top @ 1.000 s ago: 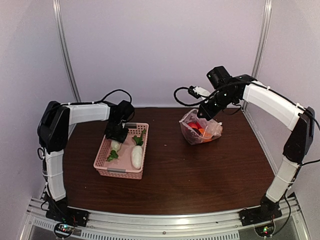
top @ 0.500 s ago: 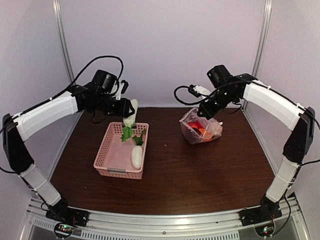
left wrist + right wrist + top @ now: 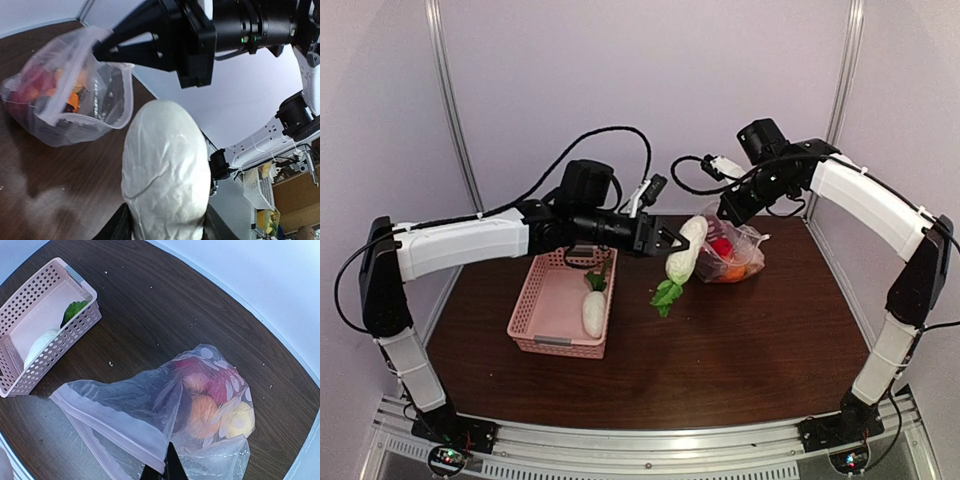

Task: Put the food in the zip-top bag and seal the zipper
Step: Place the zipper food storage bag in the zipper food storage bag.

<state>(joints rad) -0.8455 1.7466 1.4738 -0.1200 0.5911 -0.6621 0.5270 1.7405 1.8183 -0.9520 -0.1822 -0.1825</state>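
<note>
The clear crinkly polka-dotted zip-top bag (image 3: 732, 256) sits near the far edge of the dark brown wooden desk (image 3: 760, 340), toward its right corner. The right pincer (image 3: 733, 211) is clamped on its upper rim and holds the mouth up. If that rim slips free, the mouth could sag shut or the bag could tip and spill its round red, orange and yellow toy pieces (image 3: 210, 407). The left pincer (image 3: 669, 240) grips a long white toy radish with green leaves (image 3: 684, 250) in the air just left of the mouth. It may snag the rim or drop.

The left arm covers the far end of the pink lattice plastic basket (image 3: 535, 320) near the left edge. I cannot count the pieces in the bag. The pale zipper strip (image 3: 110, 432) shows, but I cannot find its slider tab.
</note>
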